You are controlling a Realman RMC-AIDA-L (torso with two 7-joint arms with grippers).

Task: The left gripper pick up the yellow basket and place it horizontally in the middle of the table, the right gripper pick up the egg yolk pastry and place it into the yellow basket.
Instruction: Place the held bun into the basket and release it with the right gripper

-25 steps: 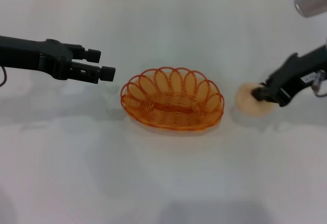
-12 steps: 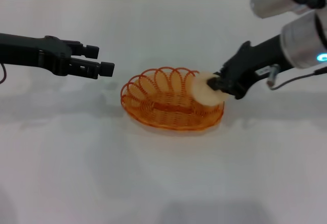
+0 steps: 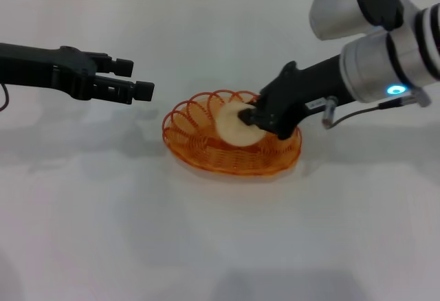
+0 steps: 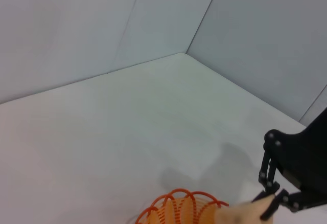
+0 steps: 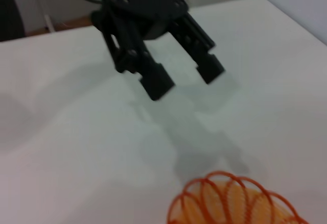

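Pastry carried from beside the basket to over it | right gripper point(image 3: 249, 117) clamped on egg yolk pastry point(image 3: 234, 124), above yellow basket point(image 3: 199, 143) | left gripper point(image 3: 136, 80) spread, empty, clear | release next.

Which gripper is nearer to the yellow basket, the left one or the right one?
Right. The right gripper holds the egg yolk pastry over the yellow basket; the left gripper hangs open beside it, apart.

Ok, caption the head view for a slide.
Right gripper holds the egg yolk pastry over the yellow basket; left gripper open nearby.
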